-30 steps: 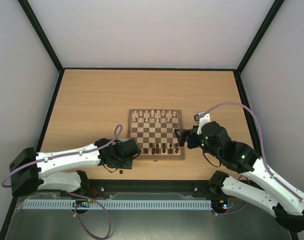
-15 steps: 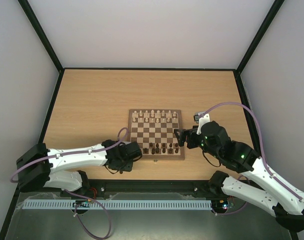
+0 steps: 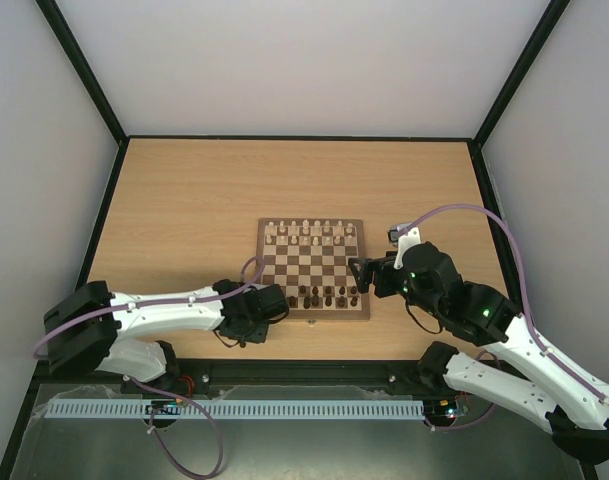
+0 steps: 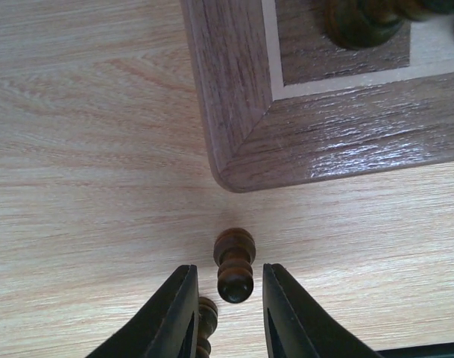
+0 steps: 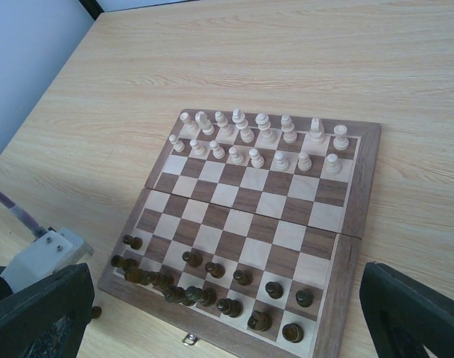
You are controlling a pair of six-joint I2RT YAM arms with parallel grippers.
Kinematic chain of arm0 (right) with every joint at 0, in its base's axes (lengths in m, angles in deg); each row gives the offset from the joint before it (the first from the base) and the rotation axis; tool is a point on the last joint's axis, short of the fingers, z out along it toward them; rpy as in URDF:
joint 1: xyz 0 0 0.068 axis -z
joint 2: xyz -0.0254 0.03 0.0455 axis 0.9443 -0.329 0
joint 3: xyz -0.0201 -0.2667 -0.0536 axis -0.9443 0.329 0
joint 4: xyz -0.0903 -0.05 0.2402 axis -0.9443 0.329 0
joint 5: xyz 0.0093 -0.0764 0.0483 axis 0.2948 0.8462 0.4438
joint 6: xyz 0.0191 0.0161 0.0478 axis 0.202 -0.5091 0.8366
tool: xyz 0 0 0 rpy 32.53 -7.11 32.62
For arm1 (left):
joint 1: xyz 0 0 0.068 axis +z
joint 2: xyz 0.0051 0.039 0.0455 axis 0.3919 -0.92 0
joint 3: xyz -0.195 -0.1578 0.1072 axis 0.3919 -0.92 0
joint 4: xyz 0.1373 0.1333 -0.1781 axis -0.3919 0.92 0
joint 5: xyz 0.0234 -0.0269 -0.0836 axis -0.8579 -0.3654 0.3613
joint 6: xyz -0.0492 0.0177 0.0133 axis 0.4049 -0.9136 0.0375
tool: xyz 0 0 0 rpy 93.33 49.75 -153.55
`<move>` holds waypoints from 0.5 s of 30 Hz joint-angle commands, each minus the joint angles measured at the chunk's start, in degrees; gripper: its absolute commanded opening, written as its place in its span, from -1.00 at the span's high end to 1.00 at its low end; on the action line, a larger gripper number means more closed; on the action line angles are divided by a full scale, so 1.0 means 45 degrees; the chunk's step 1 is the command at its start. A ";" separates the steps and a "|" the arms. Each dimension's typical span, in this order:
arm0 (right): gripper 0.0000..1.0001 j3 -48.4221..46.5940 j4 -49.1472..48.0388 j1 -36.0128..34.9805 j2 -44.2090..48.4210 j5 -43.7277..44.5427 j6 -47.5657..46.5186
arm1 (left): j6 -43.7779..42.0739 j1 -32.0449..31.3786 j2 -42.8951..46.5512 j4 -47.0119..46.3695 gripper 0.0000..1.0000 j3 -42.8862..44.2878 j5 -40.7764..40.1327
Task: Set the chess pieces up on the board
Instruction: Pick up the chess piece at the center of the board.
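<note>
The board [image 3: 314, 268] lies mid-table, with pale chess pieces [image 3: 309, 232] in its two far rows and dark ones [image 3: 324, 295] crowded along the near rows. In the left wrist view a dark pawn [image 4: 235, 265] stands on the table just off the board's corner [image 4: 234, 160]. My left gripper [image 4: 228, 287] is narrowly open around it, with a gap on each side. A second dark piece [image 4: 206, 321] lies half hidden behind the left finger. My right gripper [image 3: 359, 272] hovers wide open at the board's right edge, holding nothing.
The right wrist view shows the whole board [image 5: 249, 224], its metal clasp [image 5: 187, 340] on the near rim, and a loose dark piece [image 5: 97, 311] on the table by the near left corner. The left arm's white wrist [image 5: 44, 257] sits there too.
The left arm has slid right towards the board's near left corner and its jaws have narrowed around the loose dark pawn. The right arm has not moved.
</note>
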 commanded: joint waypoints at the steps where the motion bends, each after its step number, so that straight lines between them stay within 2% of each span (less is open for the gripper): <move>1: -0.97 0.0066 -0.0048 -0.0017 0.0059 0.0026 -0.0118 | -0.0182 -0.0011 -0.0298 -0.0063 0.48 0.0206 -0.0173; 6: -0.97 0.0075 -0.0047 -0.0009 0.0061 0.0007 -0.0118 | -0.0235 0.0006 -0.0372 -0.0110 0.55 0.0199 -0.0170; 11: -0.97 0.0074 -0.0032 -0.0011 0.0064 -0.0013 -0.0118 | -0.0296 0.0043 -0.0386 0.0025 0.79 0.0293 -0.0231; 15: -0.97 0.0038 -0.0009 -0.0011 0.0116 -0.0011 -0.0118 | -0.0145 0.0046 0.0308 0.1460 0.84 0.1109 -0.0483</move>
